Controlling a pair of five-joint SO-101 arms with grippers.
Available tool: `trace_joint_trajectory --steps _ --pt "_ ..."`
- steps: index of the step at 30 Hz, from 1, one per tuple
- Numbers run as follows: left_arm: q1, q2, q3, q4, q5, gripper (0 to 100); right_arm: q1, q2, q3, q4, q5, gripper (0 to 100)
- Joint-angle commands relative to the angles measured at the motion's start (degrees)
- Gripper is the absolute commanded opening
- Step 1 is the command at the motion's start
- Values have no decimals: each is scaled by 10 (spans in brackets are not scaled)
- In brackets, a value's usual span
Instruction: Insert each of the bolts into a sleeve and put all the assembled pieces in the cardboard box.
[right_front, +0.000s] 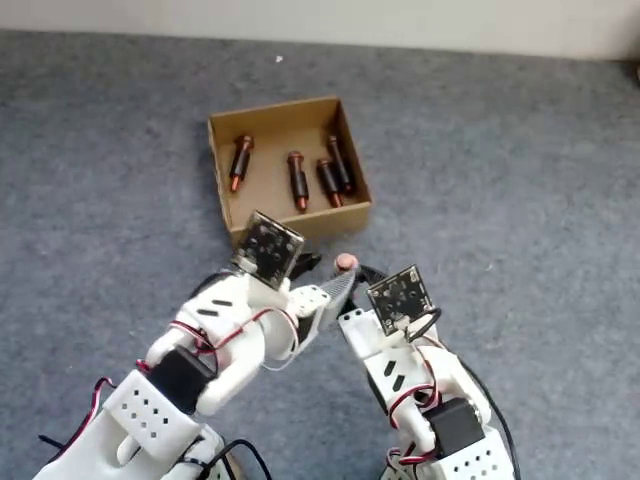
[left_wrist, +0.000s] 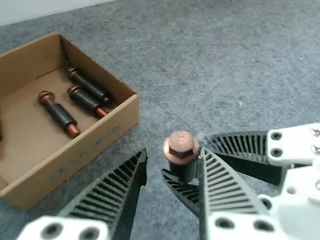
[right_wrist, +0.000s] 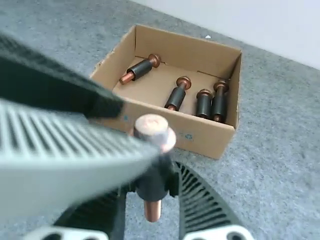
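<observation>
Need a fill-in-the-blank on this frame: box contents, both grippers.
The cardboard box holds ___ assembled pieces.
The right gripper has its fingers shut on a black ___ with a bolt through it.
The left gripper has its fingers ___.
Missing: four; sleeve; open.

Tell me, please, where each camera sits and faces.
High view: overhead, looking down at the brown cardboard box and both white arms.
Left wrist view: looks past its open left gripper toward the box.
Right wrist view: behind the right gripper holding a copper bolt in a black sleeve, facing the box.
All share box and bolt.
</observation>
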Motion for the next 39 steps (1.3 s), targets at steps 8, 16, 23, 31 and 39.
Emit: trace_joint_trajectory --steps 8,16,23,31,39 --pt "-87 -44 -79 95 -7 178 8 -12 -6 -22 4 5" --pt "-178 -245 12 134 -28 181 9 -12 -4 -53 4 5" --pt "-273 -377 150 129 -78 178 9 -12 -4 -51 4 5" --pt "-311 -362 248 128 -79 178 9 -12 -9 -51 4 5" --pt "-315 -360 301 117 -80 178 9 -12 -22 -56 6 6"
